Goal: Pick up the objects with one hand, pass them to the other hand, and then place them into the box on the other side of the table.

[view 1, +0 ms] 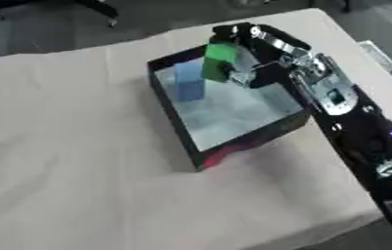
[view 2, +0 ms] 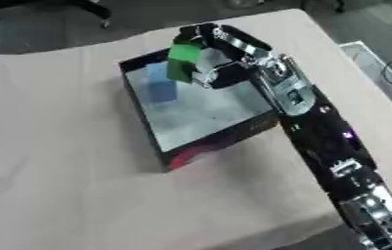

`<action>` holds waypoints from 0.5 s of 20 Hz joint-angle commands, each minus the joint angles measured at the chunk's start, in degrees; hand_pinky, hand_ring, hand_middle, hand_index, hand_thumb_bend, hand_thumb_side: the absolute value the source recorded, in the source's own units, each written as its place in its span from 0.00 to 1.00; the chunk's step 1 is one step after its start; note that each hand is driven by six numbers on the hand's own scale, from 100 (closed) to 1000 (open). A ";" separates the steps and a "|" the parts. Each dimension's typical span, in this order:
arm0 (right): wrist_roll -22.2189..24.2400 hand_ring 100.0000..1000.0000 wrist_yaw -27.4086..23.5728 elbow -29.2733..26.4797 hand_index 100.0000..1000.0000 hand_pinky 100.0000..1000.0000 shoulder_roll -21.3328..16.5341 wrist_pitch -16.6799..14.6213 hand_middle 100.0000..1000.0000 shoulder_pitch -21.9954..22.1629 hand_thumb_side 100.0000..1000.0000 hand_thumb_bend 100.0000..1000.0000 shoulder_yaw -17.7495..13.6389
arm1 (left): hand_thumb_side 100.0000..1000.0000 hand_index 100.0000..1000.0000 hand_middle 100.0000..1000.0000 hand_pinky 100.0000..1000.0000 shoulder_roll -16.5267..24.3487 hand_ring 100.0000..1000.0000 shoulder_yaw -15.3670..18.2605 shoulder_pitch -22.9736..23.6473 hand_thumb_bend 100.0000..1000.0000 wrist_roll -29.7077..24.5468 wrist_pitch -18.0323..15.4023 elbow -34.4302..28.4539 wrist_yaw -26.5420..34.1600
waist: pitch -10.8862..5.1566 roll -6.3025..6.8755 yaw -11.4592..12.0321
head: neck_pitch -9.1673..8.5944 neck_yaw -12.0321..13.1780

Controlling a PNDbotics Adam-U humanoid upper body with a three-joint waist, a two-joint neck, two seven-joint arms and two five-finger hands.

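My right hand (view 1: 249, 49) reaches in from the right over the far part of a black box (view 1: 175, 124) with a pale grey floor. Its fingers and thumb curl round a green block (view 1: 219, 61), which hangs upright above the box's far end. A blue block (view 1: 188, 82) stands inside the box near its far left corner, just left of the green one. My left hand shows in neither view.
The box sits askew on a beige cloth-covered table (view 1: 71, 161). A red patch (view 1: 219, 155) shows on the box's near outer wall. The table's right edge runs close beside my right arm, with dark floor beyond it.
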 commanded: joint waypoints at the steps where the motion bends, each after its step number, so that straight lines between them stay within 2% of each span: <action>1: -0.73 1.00 1.70 0.16 0.79 0.90 -2.09 -1.33 0.38 -0.46 0.09 0.03 -0.80 | 0.29 0.79 0.66 0.82 1.86 0.64 0.88 -0.50 0.43 0.30 -0.08 -0.92 0.26 | -7.41 0.36 0.17 | 0.20 -0.47; 4: -0.48 1.00 3.24 0.53 0.91 0.91 -2.25 -2.35 0.45 -0.18 0.09 0.06 -0.88 | 0.29 0.79 0.66 0.82 1.83 0.64 0.90 -0.52 0.43 0.36 -0.08 -0.92 0.29 | -7.41 0.30 0.23 | 0.23 -0.63; 5: -0.32 1.00 3.91 0.62 0.99 0.92 -2.31 -2.53 0.50 -0.07 0.09 0.08 -0.94 | 0.27 0.79 0.66 0.82 1.84 0.64 0.89 -0.51 0.42 0.34 -0.08 -0.92 0.25 | -7.41 0.29 0.25 | 0.23 -0.63; 6: -0.16 1.00 4.63 0.67 1.00 0.93 -2.36 -2.65 0.53 0.06 0.10 0.10 -1.03 | 0.24 0.79 0.66 0.82 1.86 0.64 0.87 -0.51 0.40 0.27 -0.08 -0.91 0.16 | -7.41 0.28 0.28 | 0.22 -0.65; 8: 0.11 1.00 6.28 0.76 1.00 0.96 -2.48 -2.87 0.60 0.29 0.12 0.13 -1.26 | 0.26 0.79 0.66 0.82 1.85 0.64 0.85 -0.49 0.41 0.11 0.02 -0.85 -0.01 | -7.40 0.26 0.32 | 0.24 -0.67; 10: 0.13 1.00 7.80 0.79 1.00 1.00 -2.50 -3.22 0.71 0.42 0.12 0.20 -1.48 | 0.27 0.79 0.66 0.82 1.81 0.64 0.89 -0.47 0.42 0.09 0.11 -0.84 -0.03 | -7.39 0.24 0.35 | 0.29 -0.66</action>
